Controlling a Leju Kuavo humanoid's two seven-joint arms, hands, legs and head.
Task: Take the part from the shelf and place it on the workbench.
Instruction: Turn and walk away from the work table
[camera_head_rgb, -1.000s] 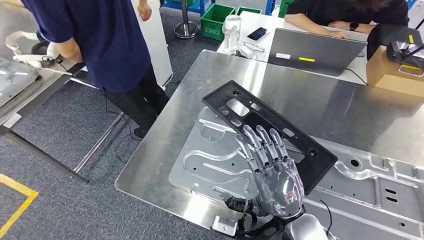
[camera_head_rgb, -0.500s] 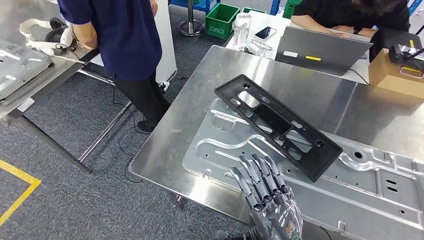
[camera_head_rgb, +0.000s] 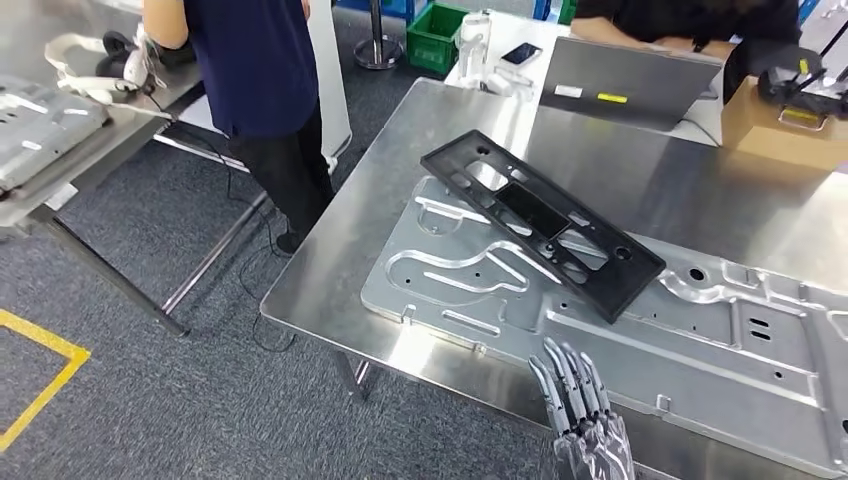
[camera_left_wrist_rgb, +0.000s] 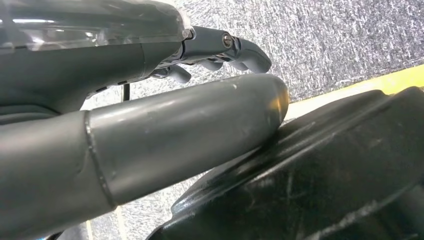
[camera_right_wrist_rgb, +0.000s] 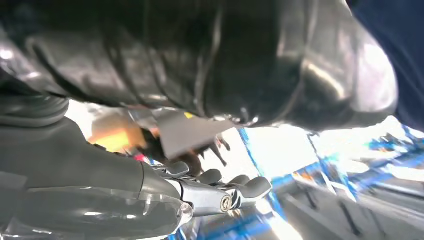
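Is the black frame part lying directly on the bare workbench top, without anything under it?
No, the black frame part lies across a silver stamped metal panel that rests on the workbench.

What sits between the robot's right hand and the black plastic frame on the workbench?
In the head view, only the stamped silver metal panel lies between the right hand and the black rectangular plastic frame.

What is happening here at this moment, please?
The black plastic part lies on the workbench, resting across a large stamped metal panel. Nothing holds it. The robot's right hand is at the near edge of the bench with its fingers straight and apart, holding nothing. The left hand hangs low over the carpeted floor, also holding nothing. A person in a dark blue shirt stands at another table, and someone sits behind a laptop.
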